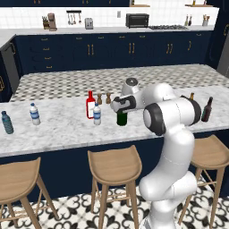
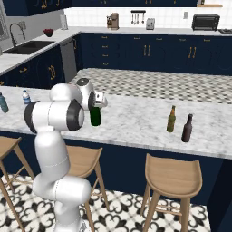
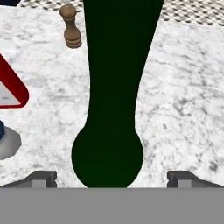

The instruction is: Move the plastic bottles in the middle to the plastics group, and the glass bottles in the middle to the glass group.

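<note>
- The hand [image 3: 112, 177] hangs on the near side of the one green wine bottle [image 3: 114, 87], its jaws spread wide on either side of the bottle's top and gripping nothing.
- That wine bottle stands upright in the middle of the marble counter [image 1: 62, 127], beside one red bottle [image 1: 90, 105] and one small clear water bottle [image 1: 97, 114].
- Two brown shakers [image 1: 103, 98] stand just behind the red bottle.
- Far to the left stand two plastic bottles: one clear with a blue label [image 1: 35, 114], one teal-blue [image 1: 6, 122].
- Far to the right stand two slim glass bottles: one olive-amber [image 2: 171, 119], one dark brown [image 2: 186, 128].
- Three wooden stools [image 1: 115, 167] line the counter's front.
</note>
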